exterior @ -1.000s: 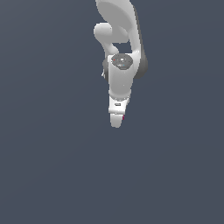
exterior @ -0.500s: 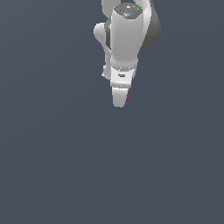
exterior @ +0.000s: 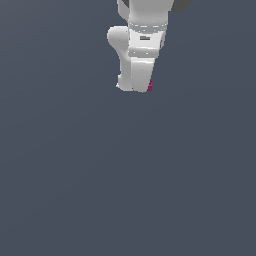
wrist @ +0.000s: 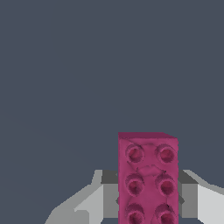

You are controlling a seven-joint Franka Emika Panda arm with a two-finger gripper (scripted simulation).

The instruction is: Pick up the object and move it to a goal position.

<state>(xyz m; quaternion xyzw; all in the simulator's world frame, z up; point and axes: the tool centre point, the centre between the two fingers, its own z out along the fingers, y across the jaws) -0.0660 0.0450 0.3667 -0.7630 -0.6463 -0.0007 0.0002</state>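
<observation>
The object (wrist: pixel 148 177) is a magenta-pink studded block, filling the wrist view between my grey fingers (wrist: pixel 92 203). In the exterior view only a pink sliver of the object (exterior: pixel 149 85) shows at the tip of my white gripper (exterior: pixel 139 86), near the top of the picture. The gripper is shut on the block and holds it above the grey floor. Most of the block is hidden behind the gripper in the exterior view.
A plain dark grey floor (exterior: pixel 125 190) fills both views. The white arm (exterior: pixel 145 30) comes in from the exterior view's top edge. No other objects show.
The arm and gripper have moved toward the exterior view's top over the last second, carrying the pink block with them. The gripper looms larger than before.
</observation>
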